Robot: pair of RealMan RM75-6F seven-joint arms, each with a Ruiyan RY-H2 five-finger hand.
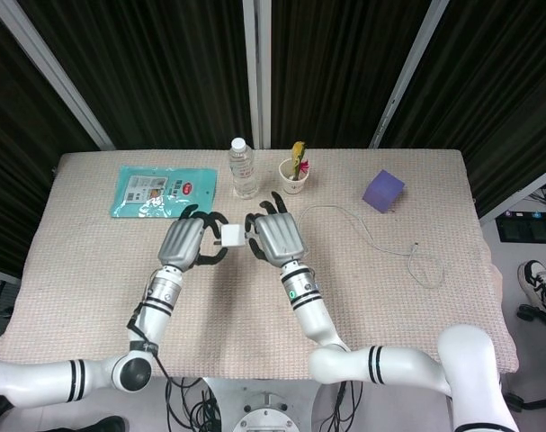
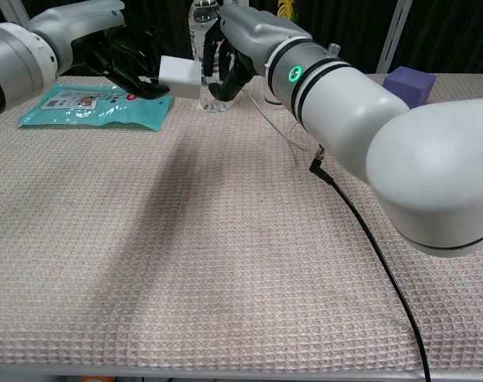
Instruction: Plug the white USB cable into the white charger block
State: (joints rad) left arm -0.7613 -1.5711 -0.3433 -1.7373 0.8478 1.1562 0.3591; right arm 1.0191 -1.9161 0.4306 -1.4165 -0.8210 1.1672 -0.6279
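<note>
Charger block [image 1: 230, 236], white and cube-like, hangs above the middle of the table [image 1: 255, 306], held in the dark fingers of the left hand [image 1: 186, 243]. In the chest view the block [image 2: 180, 73] shows pinched from its left side by that hand [image 2: 122, 60], with its free face turned toward the right hand [image 2: 225, 48]. The right hand [image 1: 274, 238] sits just beside the block, its fingers curled toward it; whether they hold the plug end of the white USB cable [image 1: 362, 229] cannot be told, since the fingertips hide it. The 2 hands face each other with the block between them, and the plug's contact with the block is not visible in either view.

The cable runs as a thin line from behind the right hand across the cloth to the right, ending in a small loop [image 1: 425, 268] near the table's right edge. Behind the hands stand a clear water bottle [image 1: 243, 168] and a paper cup [image 1: 294, 176] with yellow and red contents. A teal packet [image 1: 162, 191] lies flat at the rear left, and a purple block [image 1: 382, 191] rests at the rear right. A black cord [image 2: 368, 239] trails from the right arm across the woven cloth in the chest view.
</note>
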